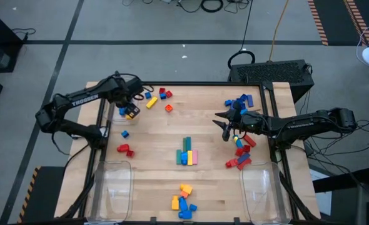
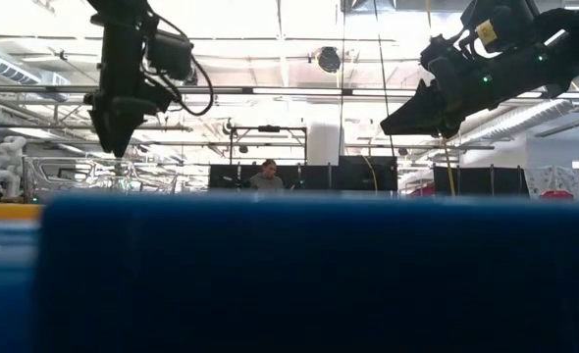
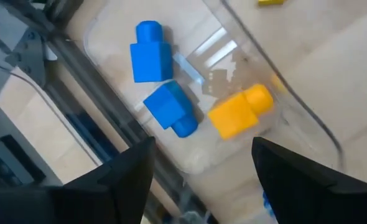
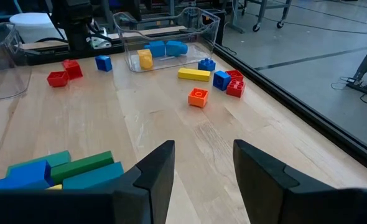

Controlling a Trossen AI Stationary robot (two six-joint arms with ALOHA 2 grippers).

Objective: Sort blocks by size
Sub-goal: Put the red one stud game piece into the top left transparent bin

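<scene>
The left gripper (image 1: 129, 107) hangs with jaws spread and empty over a clear plastic bin (image 3: 308, 124) at the table's far left; inside lie three small bricks (two blue (image 3: 151, 52), one yellow (image 3: 239, 112)). The right gripper (image 1: 225, 128), half-parted, grasps nothing above bare wooden tabletop (image 4: 190, 149).

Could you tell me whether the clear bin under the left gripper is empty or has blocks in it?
Not empty: the clear bin holds two blue blocks and one yellow block, lying below the open left gripper.

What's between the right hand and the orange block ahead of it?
Nothing visible. Bare wood lies between the right hand, fingers apart, and the orange block. The yellow bar and red blocks sit beyond it.
</scene>
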